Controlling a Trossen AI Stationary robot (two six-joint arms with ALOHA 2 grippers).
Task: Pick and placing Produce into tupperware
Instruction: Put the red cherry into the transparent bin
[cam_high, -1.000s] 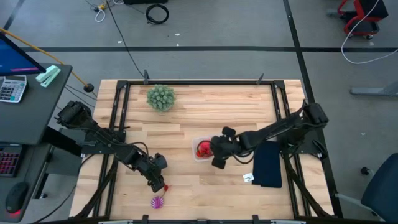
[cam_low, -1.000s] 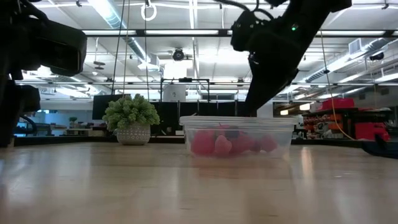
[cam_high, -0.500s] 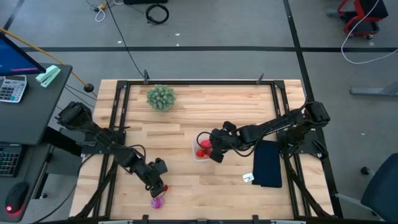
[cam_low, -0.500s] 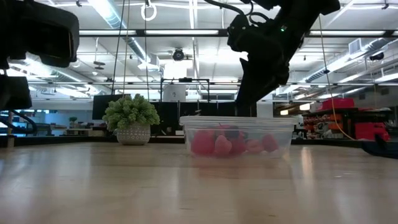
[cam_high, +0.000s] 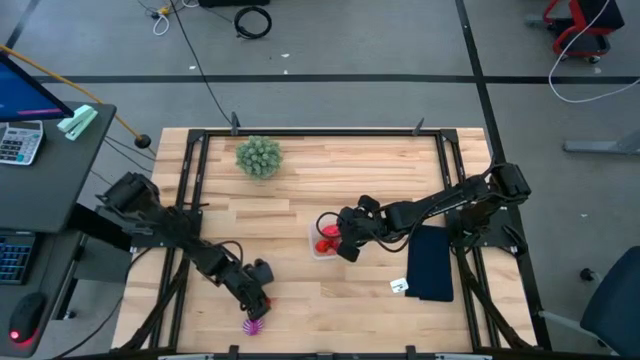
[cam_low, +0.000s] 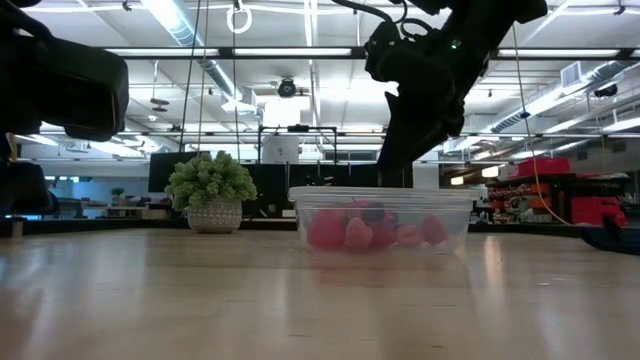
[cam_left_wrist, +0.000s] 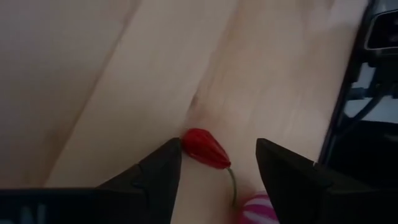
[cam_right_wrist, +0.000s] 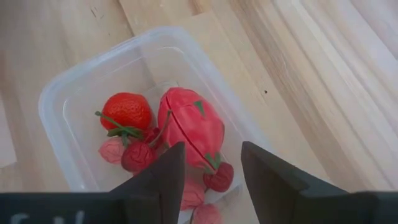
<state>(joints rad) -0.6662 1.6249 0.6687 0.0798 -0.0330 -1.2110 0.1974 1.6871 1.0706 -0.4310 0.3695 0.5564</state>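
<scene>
The left gripper (cam_left_wrist: 211, 165) hung low over the near-left part of the counter (cam_high: 300, 200), its jaws spread apart with nothing between them yet. A small red pepper (cam_left_wrist: 206, 148) with a thin green stem lay on the wood right in the gap between the fingers, which I took to be why the arm had been brought so close: the jaws looked lined up to close on it. Just beside the pepper sat the spiky magenta fruit (cam_high: 254, 324), near the counter's front edge, apart from the rest of the produce.

The tupperware (cam_right_wrist: 74, 93) stood near the middle of the counter, already holding a strawberry (cam_right_wrist: 126, 111), a large pinkish-red fruit (cam_right_wrist: 193, 127), cherries and a few pale pink pieces. The right gripper (cam_right_wrist: 208, 168) hovered directly above the tub, fingers parted and empty, as one would expect just after a drop.

A bushy green plant (cam_high: 259, 156) stood well away at the far side, and a dark pad (cam_high: 432, 262) lay on the right, neither in the way.
</scene>
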